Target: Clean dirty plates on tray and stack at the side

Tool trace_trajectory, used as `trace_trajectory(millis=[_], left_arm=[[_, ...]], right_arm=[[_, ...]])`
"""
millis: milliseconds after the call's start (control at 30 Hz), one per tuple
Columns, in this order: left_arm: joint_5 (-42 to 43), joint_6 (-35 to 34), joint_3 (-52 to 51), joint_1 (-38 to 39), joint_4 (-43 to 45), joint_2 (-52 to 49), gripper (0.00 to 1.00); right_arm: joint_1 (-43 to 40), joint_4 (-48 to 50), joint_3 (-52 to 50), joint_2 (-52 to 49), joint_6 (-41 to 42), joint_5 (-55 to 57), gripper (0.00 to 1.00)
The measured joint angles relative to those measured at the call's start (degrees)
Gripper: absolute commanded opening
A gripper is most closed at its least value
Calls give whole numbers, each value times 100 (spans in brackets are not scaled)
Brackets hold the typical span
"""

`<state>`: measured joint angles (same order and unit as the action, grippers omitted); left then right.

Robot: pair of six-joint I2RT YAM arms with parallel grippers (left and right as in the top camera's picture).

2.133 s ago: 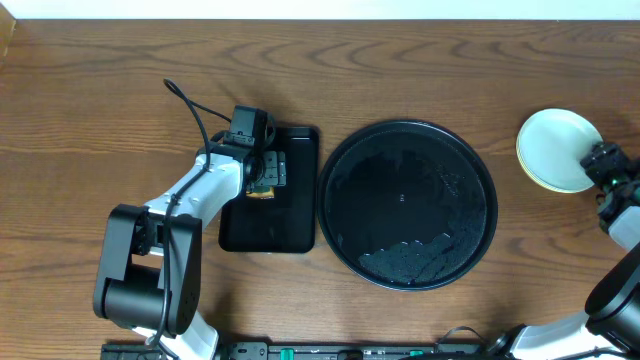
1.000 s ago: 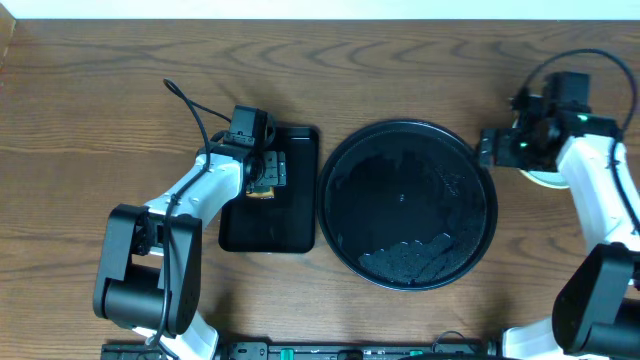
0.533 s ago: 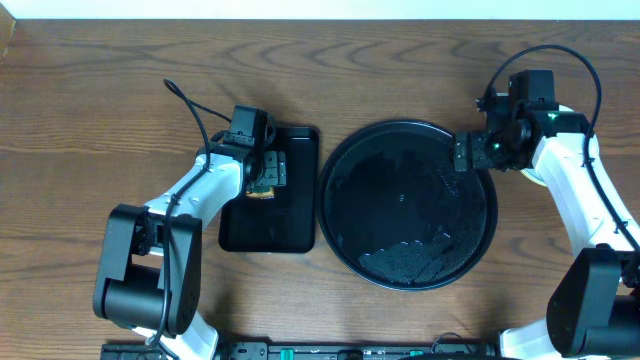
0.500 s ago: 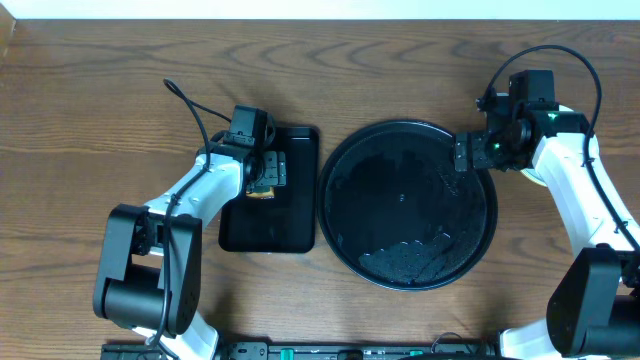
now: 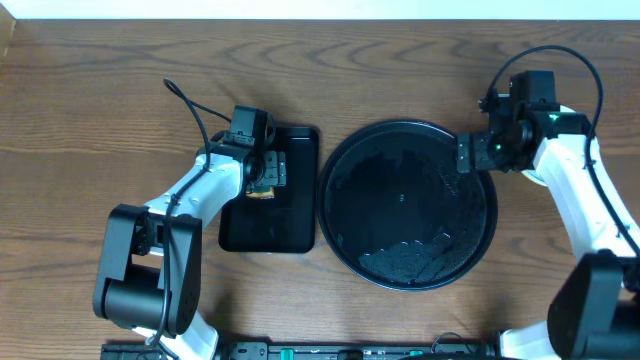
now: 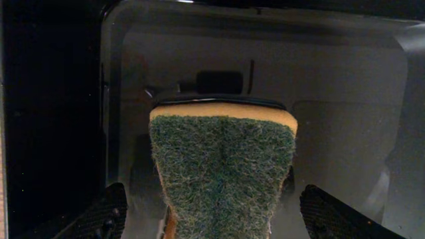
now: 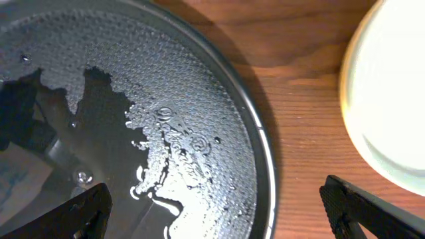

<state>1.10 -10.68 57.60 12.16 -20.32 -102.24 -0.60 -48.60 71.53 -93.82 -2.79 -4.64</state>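
Tray inspection: the round tray (image 5: pixel 407 205) is sitting at mid-table on the wooden table (image 5: pixel 100 80), bearing no plates. Its glossy black floor is showing water droplets (image 7: pixel 166 139) and a wet sheen. Just to its left the smaller rectangular tray (image 5: pixel 270 225) is lying, its edge close to the round rim.

The left gripper (image 6: pixel 216 216) is hanging over the rectangular tray with its fingers (image 6: pixel 99 216) spread wide. The sponge (image 6: pixel 222 172), green scouring face up with a yellow edge, is lying between them. The wrist view is showing a gap on each side at the tips, so nothing is being clamped. A black cable (image 5: pixel 190 105) is looping up from this arm.

The right gripper (image 5: pixel 468 155) is hovering over the round tray's upper right rim, its jaws standing fully apart and holding nothing.

A pale plate (image 7: pixel 388 93) is resting on the wood just beside the round tray's right rim, off the tray and not touching it. From overhead the right arm (image 5: pixel 570 170) is covering it. Only part of one rim is showing at the wrist, so the number stacked cannot be told, nor any smear.
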Motion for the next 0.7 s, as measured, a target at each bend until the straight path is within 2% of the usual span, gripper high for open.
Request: trace_trajectory(millis=[267,400,500,600,700], left_arm=[[0,0,0,0,2,0,85],[-2,0,0,0,2,0,85],[-2,0,0,0,2,0,85],[0,0,0,0,4,0,85],[-2,0,0,0,7,0,85]], right_arm=[[162,304,-24,1762,-153,109,99],[157,1707,-243,2765,-332,151,99],[157,3143,-868,3707,-415,146,99],[157,4583,-1989,4846,-439,140,99],[157,5536,-3252,5995,-439,131,99]])
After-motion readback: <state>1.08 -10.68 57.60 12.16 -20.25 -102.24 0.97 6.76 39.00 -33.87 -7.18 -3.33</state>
